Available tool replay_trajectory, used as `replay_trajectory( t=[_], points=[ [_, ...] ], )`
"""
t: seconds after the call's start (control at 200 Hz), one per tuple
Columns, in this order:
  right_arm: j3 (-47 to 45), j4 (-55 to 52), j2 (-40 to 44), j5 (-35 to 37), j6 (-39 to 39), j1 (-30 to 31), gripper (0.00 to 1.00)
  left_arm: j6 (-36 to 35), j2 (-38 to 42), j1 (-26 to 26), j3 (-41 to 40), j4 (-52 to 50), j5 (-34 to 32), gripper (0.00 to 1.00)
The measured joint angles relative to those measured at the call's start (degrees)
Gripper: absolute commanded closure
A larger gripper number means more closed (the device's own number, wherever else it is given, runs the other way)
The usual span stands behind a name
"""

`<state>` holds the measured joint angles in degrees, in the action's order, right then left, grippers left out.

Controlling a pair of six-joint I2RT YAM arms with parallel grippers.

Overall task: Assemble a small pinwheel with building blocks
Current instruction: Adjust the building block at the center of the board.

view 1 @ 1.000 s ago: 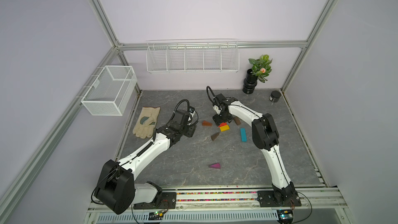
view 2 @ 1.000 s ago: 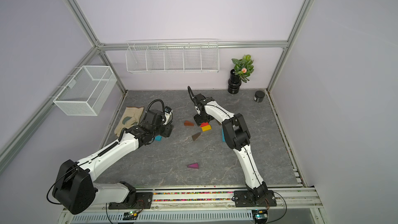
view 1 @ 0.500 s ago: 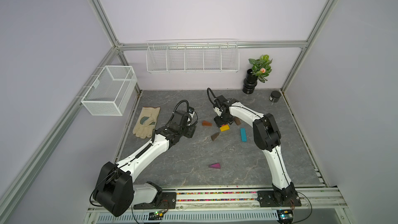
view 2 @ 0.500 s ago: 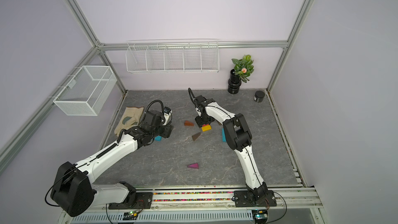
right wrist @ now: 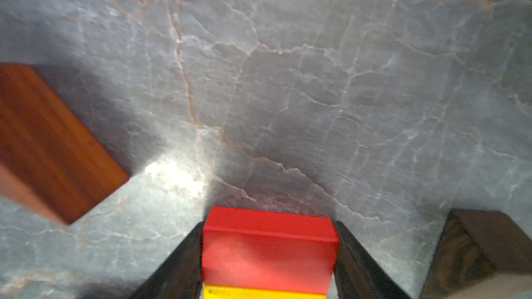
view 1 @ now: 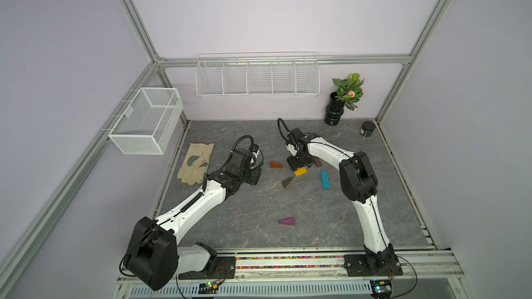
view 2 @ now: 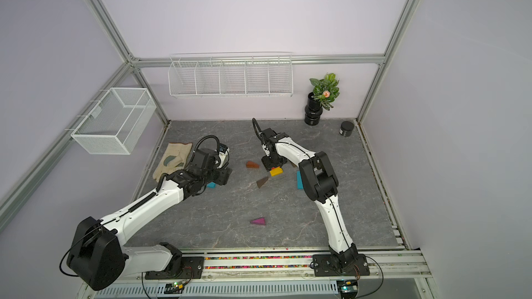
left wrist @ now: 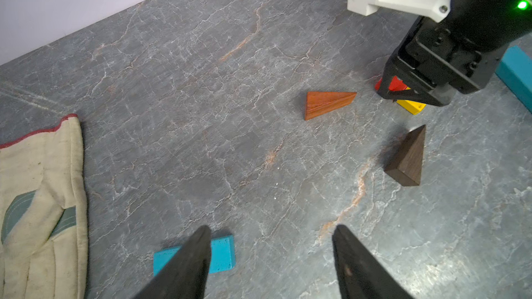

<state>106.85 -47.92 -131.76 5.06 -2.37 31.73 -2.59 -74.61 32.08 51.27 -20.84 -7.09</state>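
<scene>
My right gripper (right wrist: 269, 225) points down at the table's middle back, its fingers pressed on both sides of the red brick (right wrist: 269, 251). The yellow brick (view 1: 300, 171) lies against the red one. A reddish-brown wedge (view 1: 276, 164), a dark brown wedge (view 1: 287, 181) and another brown wedge (view 1: 317, 161) lie around them. One teal bar (view 1: 325, 179) lies to the right, and a purple wedge (view 1: 287, 221) sits alone near the front. My left gripper (left wrist: 270, 231) hovers open and empty, with a second teal bar (left wrist: 221, 251) partly behind one finger.
A beige glove (view 1: 196, 162) lies at the left edge. A black jar (view 1: 368, 128) and a potted plant (view 1: 335, 110) stand at the back right. Wire baskets hang on the left and back walls.
The right gripper's jaws have narrowed onto the red brick and now cover it from above. The left arm has not moved.
</scene>
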Motion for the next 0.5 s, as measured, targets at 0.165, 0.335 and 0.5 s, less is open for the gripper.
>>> replay_trajectory(
  t=[0.165, 0.335, 0.5],
  points=[
    [-0.17, 0.02, 0.13, -0.13, -0.11, -0.02, 0.27, 0.42, 0.04, 0.0, -0.07, 0.0, 0.07, 0.3],
    [-0.24, 0.0, 0.17, -0.61, -0.17, -0.02, 0.2, 0.42, 0.09, 0.0, -0.07, 0.0, 0.11, 0.3],
    [-0.2, -0.09, 0.52, -1.55, -0.24, -0.02, 0.18, -0.39, -0.07, 0.0, 0.02, -0.5, 0.35, 0.29]
  ],
)
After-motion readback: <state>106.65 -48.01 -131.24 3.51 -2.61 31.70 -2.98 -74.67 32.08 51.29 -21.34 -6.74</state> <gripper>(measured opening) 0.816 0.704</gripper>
